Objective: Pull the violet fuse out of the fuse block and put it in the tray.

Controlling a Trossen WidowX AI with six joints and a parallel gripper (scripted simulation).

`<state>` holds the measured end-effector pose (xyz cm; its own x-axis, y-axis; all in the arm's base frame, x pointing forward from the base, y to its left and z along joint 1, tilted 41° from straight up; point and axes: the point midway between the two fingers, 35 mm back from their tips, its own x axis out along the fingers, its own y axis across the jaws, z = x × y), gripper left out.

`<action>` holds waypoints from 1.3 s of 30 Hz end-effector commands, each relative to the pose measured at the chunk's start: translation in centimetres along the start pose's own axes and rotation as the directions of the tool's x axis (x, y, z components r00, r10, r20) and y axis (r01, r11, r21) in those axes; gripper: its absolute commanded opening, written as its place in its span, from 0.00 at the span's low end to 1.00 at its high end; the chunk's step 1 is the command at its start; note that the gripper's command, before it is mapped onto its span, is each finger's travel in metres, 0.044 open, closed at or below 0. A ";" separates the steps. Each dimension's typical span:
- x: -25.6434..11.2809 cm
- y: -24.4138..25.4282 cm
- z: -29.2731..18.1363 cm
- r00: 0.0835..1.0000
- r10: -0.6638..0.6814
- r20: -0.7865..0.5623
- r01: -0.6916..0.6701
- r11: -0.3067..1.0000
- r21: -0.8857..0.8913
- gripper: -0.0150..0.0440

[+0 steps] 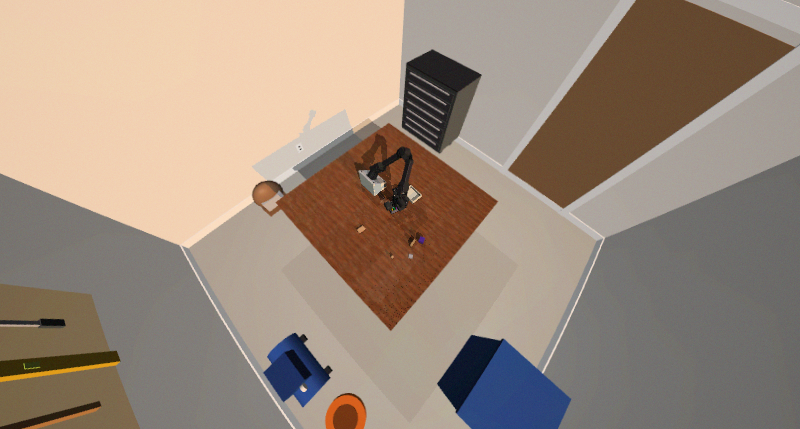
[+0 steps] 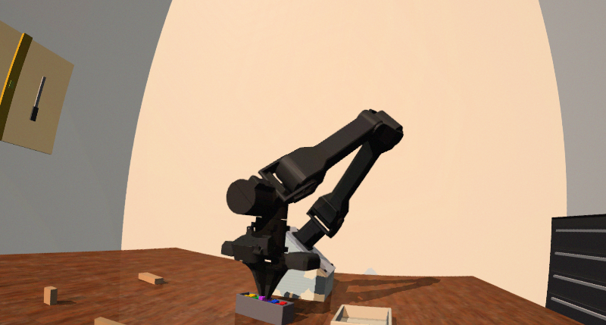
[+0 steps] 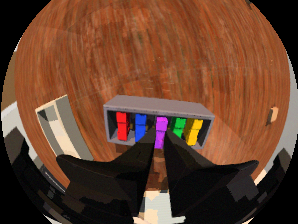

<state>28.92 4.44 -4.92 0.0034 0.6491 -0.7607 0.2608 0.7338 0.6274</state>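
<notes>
The violet fuse (image 3: 161, 126) (image 2: 261, 298) stands in the middle of the row in the grey fuse block (image 3: 160, 104) (image 2: 258, 307). My gripper (image 3: 159, 132) (image 2: 266, 297) points down at the block and is shut on the violet fuse, with one fingertip on each side of it. In the wrist view the red fuse (image 3: 122, 126) and blue fuse (image 3: 140, 125) are left of it, the green fuse (image 3: 179, 126) and yellow fuse (image 3: 194, 131) right of it. The fingertips hide part of the near wall. The tray (image 2: 360, 309) (image 3: 79, 129) (image 1: 413, 193) stands beside the block.
The arm's pale base (image 2: 303, 282) (image 1: 370, 182) stands behind the block. Small wooden blocks (image 2: 50, 295) (image 2: 150, 278) (image 1: 361, 228) lie on the table, one of them also in the wrist view (image 3: 272, 115). A purple object (image 1: 421, 239) lies farther from the base.
</notes>
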 end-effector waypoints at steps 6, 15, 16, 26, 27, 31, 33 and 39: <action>-0.6 0.0 0.1 1.000 -0.002 0.005 0.002 1.000 -0.005 0.25; -1.1 0.0 0.1 1.000 -0.002 0.005 0.002 1.000 -0.004 0.25; -1.1 0.0 0.1 1.000 -0.002 0.005 0.002 1.000 -0.004 0.25; -1.6 0.0 0.1 1.000 -0.002 0.005 0.002 1.000 -0.003 0.25; -1.6 0.0 0.1 1.000 -0.002 0.005 0.002 1.000 -0.003 0.25; -1.8 0.0 0.1 1.000 -0.002 0.005 0.002 1.000 -0.003 0.25; -1.9 0.0 0.1 1.000 -0.002 0.005 0.002 1.000 -0.003 0.25; -2.2 0.0 0.1 1.000 -0.001 0.005 0.001 1.000 -0.002 0.25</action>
<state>28.89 3.16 -3.50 0.0024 0.6511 -0.7589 0.2657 0.7313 0.6282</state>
